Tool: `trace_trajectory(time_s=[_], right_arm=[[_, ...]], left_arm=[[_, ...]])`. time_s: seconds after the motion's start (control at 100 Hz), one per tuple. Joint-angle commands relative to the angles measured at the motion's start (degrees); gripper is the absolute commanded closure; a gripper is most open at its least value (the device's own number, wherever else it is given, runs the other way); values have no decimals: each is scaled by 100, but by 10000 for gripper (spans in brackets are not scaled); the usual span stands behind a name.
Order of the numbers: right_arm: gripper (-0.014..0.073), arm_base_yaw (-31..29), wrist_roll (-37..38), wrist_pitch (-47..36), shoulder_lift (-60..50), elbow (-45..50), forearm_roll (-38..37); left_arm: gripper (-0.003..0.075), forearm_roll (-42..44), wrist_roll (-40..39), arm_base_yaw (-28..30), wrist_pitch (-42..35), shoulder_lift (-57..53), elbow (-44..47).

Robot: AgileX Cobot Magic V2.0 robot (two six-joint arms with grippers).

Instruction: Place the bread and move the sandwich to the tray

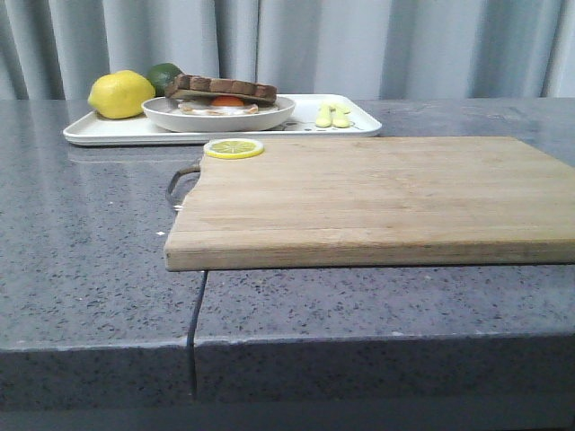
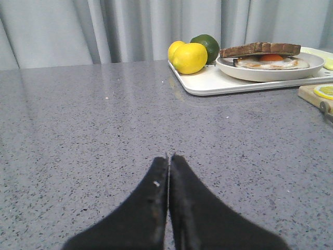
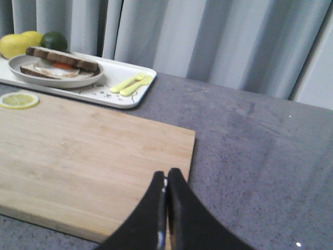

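On the tray sits the plate with the sandwich — bread topping the egg; both the left gripper and right gripper are clenched, empty, over the tabletop.

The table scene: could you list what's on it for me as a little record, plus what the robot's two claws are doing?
tray: white, at the far left of the table
plate: round, white, resting on the tray
sandwich: on the plate, bread on top, fried egg beneath
fruit: lemon and lime on the tray
cutlery: pale yellow, on the tray
wooden board: in front of the tray, bare but for a lemon slice at its corner
left gripper: shut, holding nothing
right gripper: shut, holding nothing
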Motion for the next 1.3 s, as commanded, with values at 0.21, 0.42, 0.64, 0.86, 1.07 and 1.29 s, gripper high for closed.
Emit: trace_trajectory(time_s=[0.21,0.42,0.64,0.86,1.07,1.29], right_arm=[[711,-193,834,-677,-434,766,-616],[711,-384,876,-746,-841,1231,-609],[711,-384,876,-1256,-847,1580,-599],[711,-384,876,-1463,-847,1626,-599],[711,-384,876,-1451,-847,1626,-599],[711,-384,876,-1451,-847,1626,-599]], left_arm=[[739,-33,-66,-31,-419,-194,87],[739,-33,-66,-31,-419,-194,87],[739,-33,-66,-31,-419,-194,87],[739,-33,-66,-31,-419,-194,87],[739,-33,-66,-31,-419,-194,87],[739,-33,-66,-31,-419,-194,87]])
